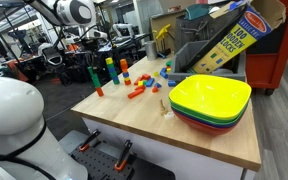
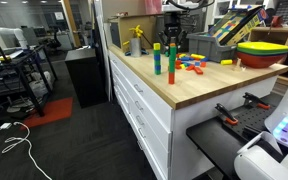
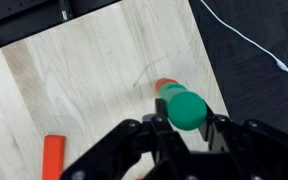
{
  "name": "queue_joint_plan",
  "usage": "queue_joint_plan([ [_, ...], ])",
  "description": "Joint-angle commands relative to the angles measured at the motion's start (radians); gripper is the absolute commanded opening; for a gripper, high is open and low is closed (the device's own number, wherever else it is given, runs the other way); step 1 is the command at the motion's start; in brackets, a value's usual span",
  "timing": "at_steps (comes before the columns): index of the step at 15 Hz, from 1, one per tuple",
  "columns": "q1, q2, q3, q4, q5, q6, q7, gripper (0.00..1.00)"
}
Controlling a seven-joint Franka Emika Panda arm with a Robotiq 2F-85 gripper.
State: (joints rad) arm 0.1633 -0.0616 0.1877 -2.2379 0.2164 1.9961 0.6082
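Note:
In the wrist view my gripper (image 3: 187, 120) is shut on a green cylinder block (image 3: 187, 107), one finger on each side of it. The green block stands on end on another green block, which is on a red cylinder block (image 3: 165, 86), close to the corner of the wooden table (image 3: 94, 70). In both exterior views the gripper (image 2: 172, 28) comes down from above onto this green block (image 2: 171, 55) (image 1: 92, 70), with the other green block and the red block (image 2: 171, 73) (image 1: 98, 90) under it. An orange-red block (image 3: 52, 156) lies flat on the table nearby.
A second upright multicoloured post (image 2: 156, 60) stands beside the stack. Several loose coloured blocks (image 1: 139, 88) lie mid-table. Stacked yellow and green bowls (image 1: 209, 100) sit near the far end, with a wooden-blocks box (image 1: 234, 35) behind. A white cable (image 3: 246, 42) runs over the dark floor past the table edge.

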Motion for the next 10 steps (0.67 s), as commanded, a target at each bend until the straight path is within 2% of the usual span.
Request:
queue_joint_plan([
  [1, -0.001, -0.005, -0.002, 0.001, -0.003, 0.005, -0.007, 0.08],
  [10, 0.002, -0.008, 0.000, -0.007, -0.001, 0.009, -0.006, 0.08],
])
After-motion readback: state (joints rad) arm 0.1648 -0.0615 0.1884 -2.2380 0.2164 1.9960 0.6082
